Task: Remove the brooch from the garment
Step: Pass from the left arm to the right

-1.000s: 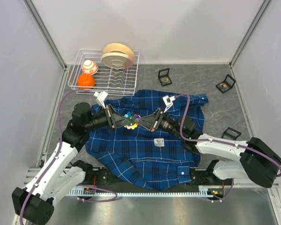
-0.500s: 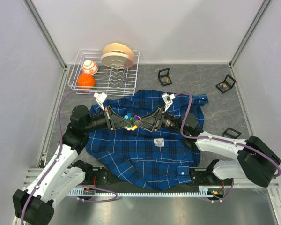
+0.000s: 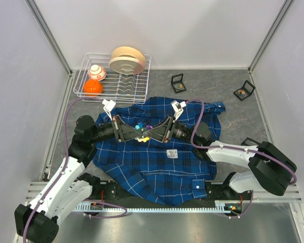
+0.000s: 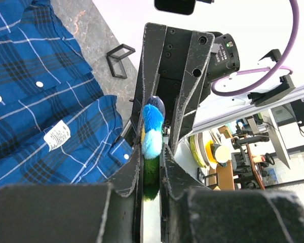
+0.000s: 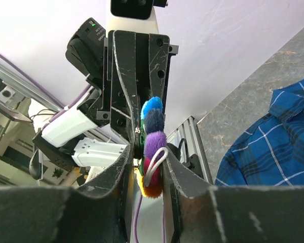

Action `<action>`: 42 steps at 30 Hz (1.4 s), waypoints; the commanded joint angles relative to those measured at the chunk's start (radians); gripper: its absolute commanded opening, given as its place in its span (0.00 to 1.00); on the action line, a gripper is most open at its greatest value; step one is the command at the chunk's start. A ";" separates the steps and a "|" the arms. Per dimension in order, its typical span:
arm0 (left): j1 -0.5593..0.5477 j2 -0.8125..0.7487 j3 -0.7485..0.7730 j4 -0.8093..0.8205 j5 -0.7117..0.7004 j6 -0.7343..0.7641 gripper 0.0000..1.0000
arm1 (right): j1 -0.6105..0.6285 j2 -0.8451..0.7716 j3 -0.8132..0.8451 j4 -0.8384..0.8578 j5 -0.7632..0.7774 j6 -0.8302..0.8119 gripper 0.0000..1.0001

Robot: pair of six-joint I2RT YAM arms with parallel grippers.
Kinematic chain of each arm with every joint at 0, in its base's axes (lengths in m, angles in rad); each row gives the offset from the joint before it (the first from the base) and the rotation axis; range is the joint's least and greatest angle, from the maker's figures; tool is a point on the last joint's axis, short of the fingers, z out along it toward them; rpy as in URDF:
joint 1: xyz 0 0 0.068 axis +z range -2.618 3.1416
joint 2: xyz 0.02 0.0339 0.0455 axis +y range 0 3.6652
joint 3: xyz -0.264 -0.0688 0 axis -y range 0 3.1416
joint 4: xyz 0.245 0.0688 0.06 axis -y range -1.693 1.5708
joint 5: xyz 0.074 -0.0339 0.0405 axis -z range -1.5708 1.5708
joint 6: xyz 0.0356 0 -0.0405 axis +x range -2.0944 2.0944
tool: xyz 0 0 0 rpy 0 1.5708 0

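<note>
The brooch [image 3: 143,129], a string of fluffy pom-poms in blue, purple, red, yellow and green with a metal loop, hangs in the air above the garment [image 3: 157,162], a dark-blue plaid shirt spread on the table. My left gripper [image 3: 140,133] is shut on its green end [image 4: 152,167]. My right gripper [image 3: 148,134] faces it tip to tip. In the right wrist view the brooch [image 5: 154,129] lies between the right gripper's [image 5: 148,152] fingers, against one finger with a gap to the other.
A white wire dish rack [image 3: 137,91] at the back left holds plates [image 3: 127,59], an orange bowl [image 3: 92,87] and a white-and-orange bowl [image 3: 97,72]. Small black frame stands [image 3: 178,83] [image 3: 244,91] [image 3: 249,144] sit on the grey table right of the shirt.
The right gripper has slid left towards the left gripper, and its jaws have parted from shut and now sit round the brooch. The left gripper keeps its hold.
</note>
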 commanded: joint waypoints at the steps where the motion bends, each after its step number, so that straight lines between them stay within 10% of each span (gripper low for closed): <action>1: -0.003 0.002 -0.026 0.090 0.037 -0.053 0.02 | 0.011 0.015 0.017 0.178 -0.038 0.071 0.28; 9: -0.003 0.002 -0.060 0.152 0.059 -0.089 0.02 | -0.001 0.015 -0.040 0.306 -0.048 0.129 0.44; 42: -0.002 0.030 -0.161 0.488 0.125 -0.239 0.02 | 0.003 0.067 -0.019 0.395 -0.084 0.181 0.27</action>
